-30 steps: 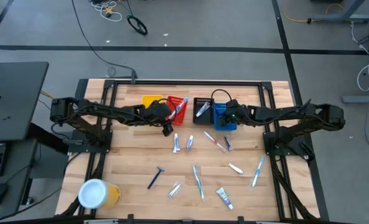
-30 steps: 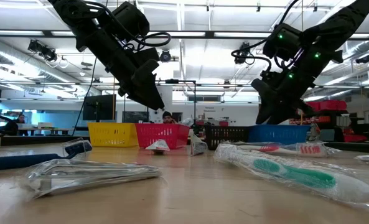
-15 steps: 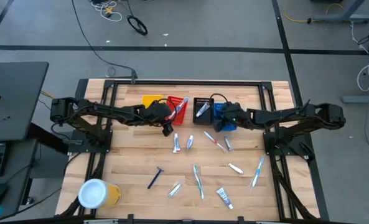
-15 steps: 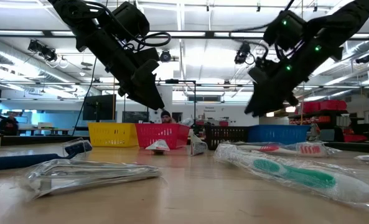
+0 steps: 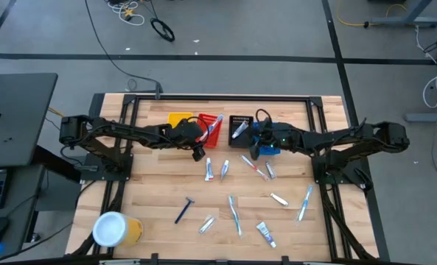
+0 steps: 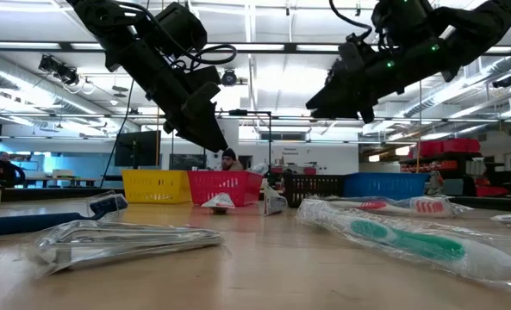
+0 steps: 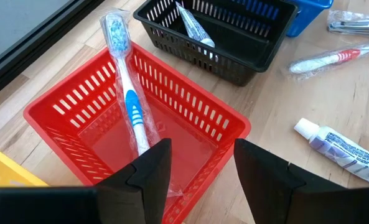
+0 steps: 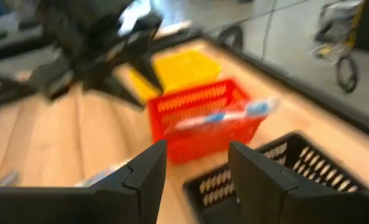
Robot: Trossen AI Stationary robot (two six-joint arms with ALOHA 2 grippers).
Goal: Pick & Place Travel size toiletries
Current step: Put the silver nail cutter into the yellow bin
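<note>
Hovering left tool (image 7: 200,171) over red bin (image 7: 190,115), fingers apart; right tool (image 8: 193,165) likewise empty.

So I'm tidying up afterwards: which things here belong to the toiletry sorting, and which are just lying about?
Job: toothbrush in red bin; tube in black bin; razor; loose toothpaste tube; yellow bin; blue bin.
Lying about: yellow cup.

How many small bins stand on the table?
4, in one row at the table's far edge: the yellow bin, the red bin holding a toothbrush, the black bin holding a tube, and the blue bin, partly hidden under the right arm.
</note>
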